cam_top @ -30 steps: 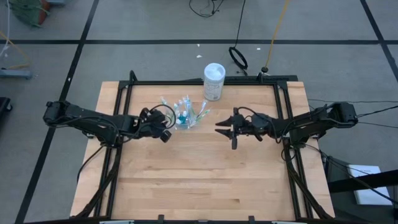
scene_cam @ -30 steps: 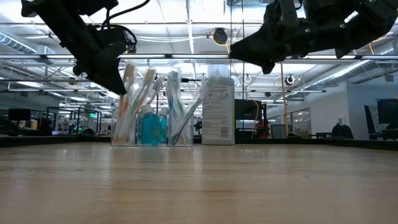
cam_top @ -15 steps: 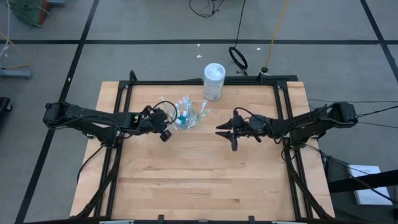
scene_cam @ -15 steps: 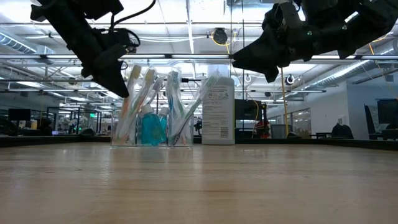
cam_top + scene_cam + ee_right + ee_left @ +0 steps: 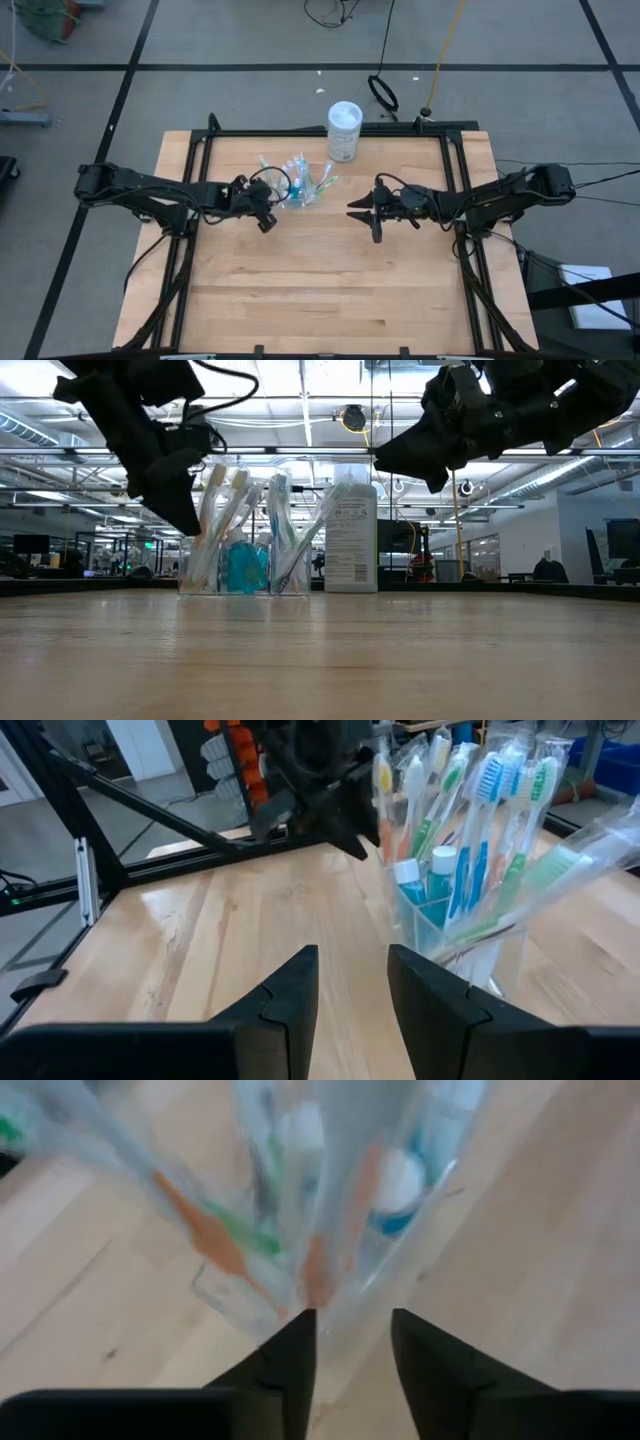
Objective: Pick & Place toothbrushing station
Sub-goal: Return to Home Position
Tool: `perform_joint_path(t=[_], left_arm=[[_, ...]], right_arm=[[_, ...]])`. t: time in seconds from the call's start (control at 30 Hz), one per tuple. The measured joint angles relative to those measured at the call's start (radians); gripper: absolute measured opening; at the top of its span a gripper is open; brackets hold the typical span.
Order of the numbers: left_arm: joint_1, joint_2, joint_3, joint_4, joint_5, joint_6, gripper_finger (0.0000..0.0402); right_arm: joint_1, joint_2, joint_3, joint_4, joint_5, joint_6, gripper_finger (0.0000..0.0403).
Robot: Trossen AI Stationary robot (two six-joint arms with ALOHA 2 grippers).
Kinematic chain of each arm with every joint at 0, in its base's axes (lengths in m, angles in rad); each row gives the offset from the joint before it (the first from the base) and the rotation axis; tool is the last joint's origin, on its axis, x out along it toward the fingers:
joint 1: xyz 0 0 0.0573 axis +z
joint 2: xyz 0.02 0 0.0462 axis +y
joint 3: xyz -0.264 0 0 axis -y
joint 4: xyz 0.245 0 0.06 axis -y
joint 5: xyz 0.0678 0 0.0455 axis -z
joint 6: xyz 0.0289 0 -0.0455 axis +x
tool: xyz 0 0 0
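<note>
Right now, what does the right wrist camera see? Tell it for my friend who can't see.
A clear organizer packed with toothbrushes and teal bottles stands on a wooden table. The left gripper hangs close beside it, and the right gripper, open and empty, points toward it.

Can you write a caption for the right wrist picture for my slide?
Toothbrushes stand in the clear organizer; the open right tool points at it, holding nothing.
</note>
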Motion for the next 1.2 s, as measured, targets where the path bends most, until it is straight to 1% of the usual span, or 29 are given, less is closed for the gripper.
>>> perform_joint_path(t=[0.07,0.13,0.2,0.27,0.33,0.47,0.53,0.6,0.67,0.73,0.8,0.87,0.93,1.03,1.13,1.2], left_arm=[[0.000,0.013,-0.001,0.003,-0.010,-0.004,0.0154],[0.000,0.016,0.001,0.051,-0.010,-0.001,0.0171],[-0.001,0.004,0.013,0.044,0.014,0.000,0.0180],[-0.004,-0.020,0.033,0.020,0.032,-0.004,0.0183],[-0.007,-0.050,0.048,-0.035,0.035,-0.004,0.0182],[-0.020,-0.124,0.091,-0.214,0.040,-0.018,0.0173],[-0.027,-0.169,0.120,-0.313,0.010,-0.029,0.0166],[-0.046,-0.230,0.134,-0.357,-0.039,-0.026,0.0159],[-0.067,-0.300,0.138,-0.343,-0.085,0.027,0.0152],[-0.092,-0.369,0.127,-0.340,-0.117,0.112,0.0147],[-0.116,-0.426,0.112,-0.332,-0.153,0.185,0.0144],[-0.134,-0.480,0.096,-0.328,-0.173,0.224,0.0140],[-0.152,-0.530,0.069,-0.285,-0.168,0.270,0.0136],[-0.174,-0.610,-0.007,-0.132,-0.159,0.365,0.0130],[-0.181,-0.683,-0.100,0.039,-0.149,0.473,0.0127],[-0.182,-0.726,-0.160,0.133,-0.126,0.530,0.0127]], right_arm=[[0.000,0.000,0.000,-0.008,0.000,-0.002,0.0114],[0.000,0.000,0.000,-0.028,0.000,-0.003,0.0114],[-0.001,-0.001,0.000,-0.037,-0.003,-0.004,0.0114],[-0.006,-0.040,-0.001,-0.071,-0.004,-0.031,0.0114],[-0.015,-0.094,0.001,-0.104,-0.003,-0.077,0.0114],[-0.025,-0.240,0.000,-0.280,0.000,-0.140,0.0114],[-0.028,-0.315,0.000,-0.393,0.000,-0.158,0.0114],[-0.027,-0.385,0.000,-0.480,0.000,-0.160,0.0114],[-0.027,-0.452,0.000,-0.562,0.000,-0.158,0.0114],[-0.026,-0.507,0.000,-0.641,-0.010,-0.155,0.0114],[-0.025,-0.560,0.000,-0.722,-0.043,-0.158,0.0114],[-0.025,-0.604,-0.002,-0.757,-0.073,-0.204,0.0114],[-0.025,-0.656,-0.021,-0.753,-0.086,-0.265,0.0114],[-0.032,-0.738,-0.081,-0.704,-0.138,-0.319,0.0114],[-0.045,-0.832,-0.142,-0.692,-0.184,-0.295,0.0114],[-0.052,-0.903,-0.170,-0.692,-0.186,-0.265,0.0114]])
